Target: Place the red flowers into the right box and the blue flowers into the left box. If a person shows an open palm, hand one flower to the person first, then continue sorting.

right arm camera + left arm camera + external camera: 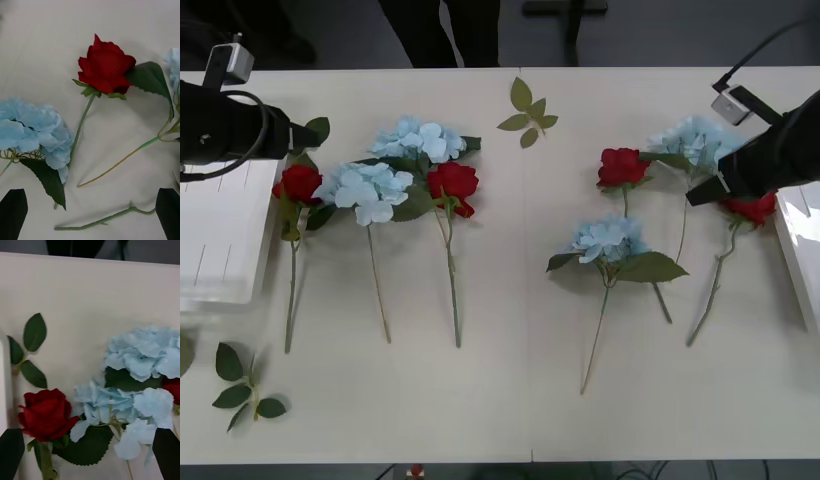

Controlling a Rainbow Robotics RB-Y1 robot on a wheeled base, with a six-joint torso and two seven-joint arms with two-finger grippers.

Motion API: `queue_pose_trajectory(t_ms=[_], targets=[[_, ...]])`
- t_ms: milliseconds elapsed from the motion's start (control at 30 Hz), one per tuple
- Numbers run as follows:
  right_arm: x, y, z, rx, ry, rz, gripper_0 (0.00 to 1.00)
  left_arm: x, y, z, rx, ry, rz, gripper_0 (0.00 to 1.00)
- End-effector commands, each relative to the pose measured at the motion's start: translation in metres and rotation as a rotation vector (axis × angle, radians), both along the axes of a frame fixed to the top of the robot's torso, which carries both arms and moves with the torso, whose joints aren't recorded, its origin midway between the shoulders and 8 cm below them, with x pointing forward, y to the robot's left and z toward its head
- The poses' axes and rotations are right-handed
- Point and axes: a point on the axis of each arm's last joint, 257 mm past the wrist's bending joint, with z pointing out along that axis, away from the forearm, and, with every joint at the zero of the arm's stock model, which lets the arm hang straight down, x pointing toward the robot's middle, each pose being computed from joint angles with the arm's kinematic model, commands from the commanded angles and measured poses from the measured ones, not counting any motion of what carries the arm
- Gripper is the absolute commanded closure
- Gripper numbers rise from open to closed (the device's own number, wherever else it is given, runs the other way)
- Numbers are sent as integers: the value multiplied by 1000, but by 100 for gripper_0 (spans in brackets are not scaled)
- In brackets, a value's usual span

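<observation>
Several red flowers lie on the white table: roses (298, 183), (452, 182), (622, 166) and one (752, 208) partly under my right arm. Blue flowers (420, 140), (365, 190), (608, 238), (695, 140) lie among them. My left gripper (298, 138) hovers open above the leftmost rose (45, 414), beside the blue clusters (142, 352). My right gripper (710, 188) hovers open, with a rose (107, 67), a blue cluster (33, 127) and a green stem (105, 219) before it. The left box (215, 230) and the right box (800, 250) sit at the table's ends. A person's dark trouser legs (440, 30) stand behind the table.
Loose green leaf sprigs lie at the far middle (527, 110) and the near left corner (245, 385). The flower stems point toward the table's near edge. A bare strip of table runs down the middle between the two flower groups.
</observation>
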Motion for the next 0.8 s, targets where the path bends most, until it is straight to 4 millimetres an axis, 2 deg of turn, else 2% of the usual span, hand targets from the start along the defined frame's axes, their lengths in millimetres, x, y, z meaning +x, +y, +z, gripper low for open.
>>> queue_pose_trajectory(t_ms=[33,200,367,467,600,800], targets=[[0,-36,6,23,29,-241,0,-10,25,-2,-48,17,179,0],[-14,-54,-6,68,113,-421,0,-36,35,-19,-2,72,267,0],[-24,-77,-21,92,165,-583,0,-47,34,-40,60,117,312,0],[-26,-90,-28,90,185,-685,0,-44,30,-50,95,110,330,0],[-29,-97,-37,95,217,-781,0,-41,27,-64,135,106,340,0],[-21,-92,-55,131,244,-841,0,-34,33,-90,176,85,318,0]])
